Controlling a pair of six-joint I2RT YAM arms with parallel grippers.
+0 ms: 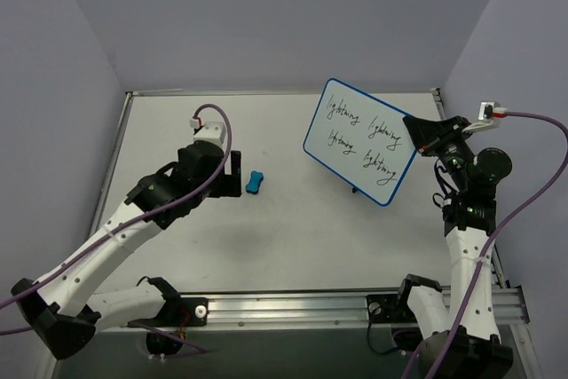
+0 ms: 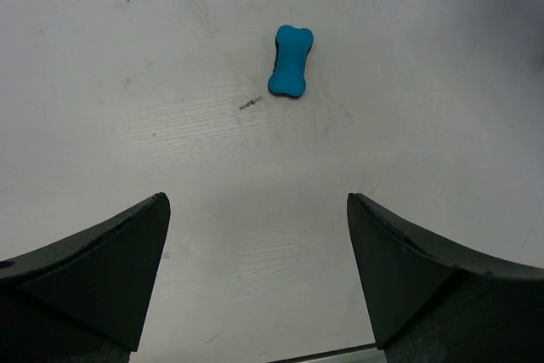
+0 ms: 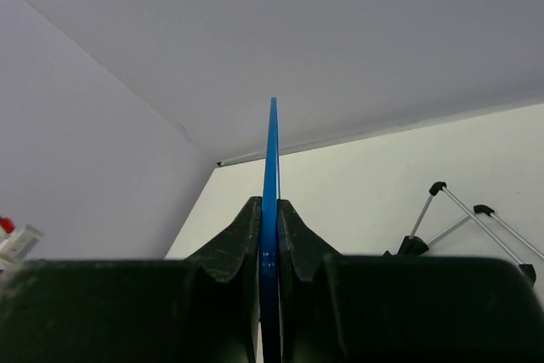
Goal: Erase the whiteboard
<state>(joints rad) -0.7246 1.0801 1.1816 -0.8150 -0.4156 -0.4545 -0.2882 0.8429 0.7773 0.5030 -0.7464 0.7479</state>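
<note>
Whiteboard [image 1: 361, 141] in right claw [image 1: 419, 133] above scuffed white table [image 1: 293, 237], lavender walls [image 1: 266, 15] around

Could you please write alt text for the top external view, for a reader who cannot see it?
The right gripper clamps one edge of the whiteboard, whose tilted face carries dark cursive writing. The open left gripper sits beside a small blue eraser lying on the white table.
</note>
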